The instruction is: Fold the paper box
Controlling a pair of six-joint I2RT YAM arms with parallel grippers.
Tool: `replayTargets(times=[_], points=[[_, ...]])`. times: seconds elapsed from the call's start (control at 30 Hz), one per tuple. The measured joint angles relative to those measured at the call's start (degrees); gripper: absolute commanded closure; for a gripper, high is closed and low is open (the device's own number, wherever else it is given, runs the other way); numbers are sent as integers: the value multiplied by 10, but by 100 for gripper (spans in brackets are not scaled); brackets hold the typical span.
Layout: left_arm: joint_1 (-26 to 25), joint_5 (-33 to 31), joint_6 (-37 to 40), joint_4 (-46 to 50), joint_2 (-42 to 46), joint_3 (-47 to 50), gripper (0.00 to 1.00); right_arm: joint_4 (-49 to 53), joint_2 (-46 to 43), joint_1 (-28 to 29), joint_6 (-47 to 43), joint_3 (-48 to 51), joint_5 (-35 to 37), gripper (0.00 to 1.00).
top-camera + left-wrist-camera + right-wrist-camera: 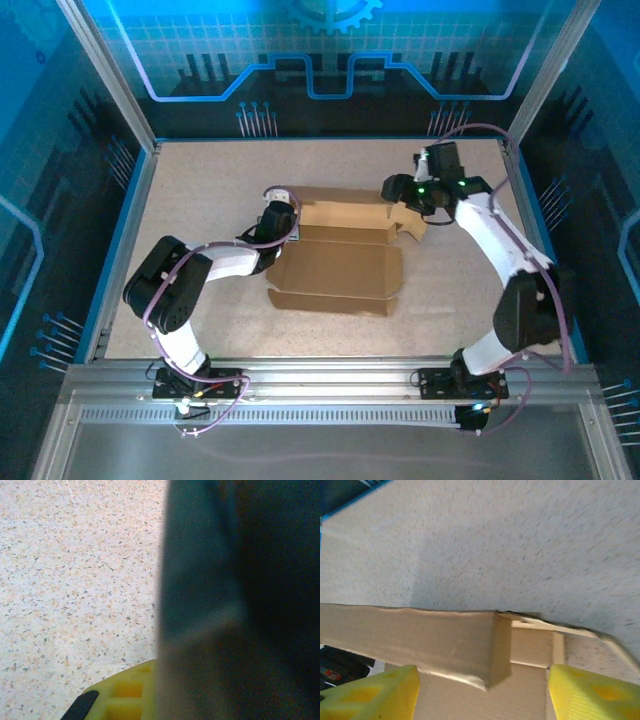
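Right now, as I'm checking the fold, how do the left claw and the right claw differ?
The left claw is shut; the right claw stands open, its yellow fingers wide apart. The left claw sits at the left end of the paper box; the right claw is above its far right corner, with nothing between its fingers. Only the left one is down at the box.

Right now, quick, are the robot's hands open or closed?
Left gripper: shut, grip on anything cannot be told.
Right gripper: open, above the paper box's wall.
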State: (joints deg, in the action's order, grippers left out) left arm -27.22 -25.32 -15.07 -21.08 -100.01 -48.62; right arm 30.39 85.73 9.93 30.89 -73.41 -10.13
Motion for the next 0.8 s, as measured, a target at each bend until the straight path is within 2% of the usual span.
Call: replayTargets(times=[0.2, 0.37, 0.47, 0.63, 0.8], points=[[24, 62, -14, 35, 2, -20, 100, -64, -95, -134, -75, 68, -59, 29], [42, 114, -19, 52, 13, -20, 100, -93, -72, -217, -122, 85, -119, 32], [44, 132, -27, 56, 15, -20, 100, -99, -30, -231, -158, 84, -156, 35], [57, 162, -47, 56, 15, -20, 100, -99, 33, -231, -197, 83, -210, 50], [64, 169, -60, 59, 15, -20, 100, -93, 34, -214, -219, 83, -239, 50]])
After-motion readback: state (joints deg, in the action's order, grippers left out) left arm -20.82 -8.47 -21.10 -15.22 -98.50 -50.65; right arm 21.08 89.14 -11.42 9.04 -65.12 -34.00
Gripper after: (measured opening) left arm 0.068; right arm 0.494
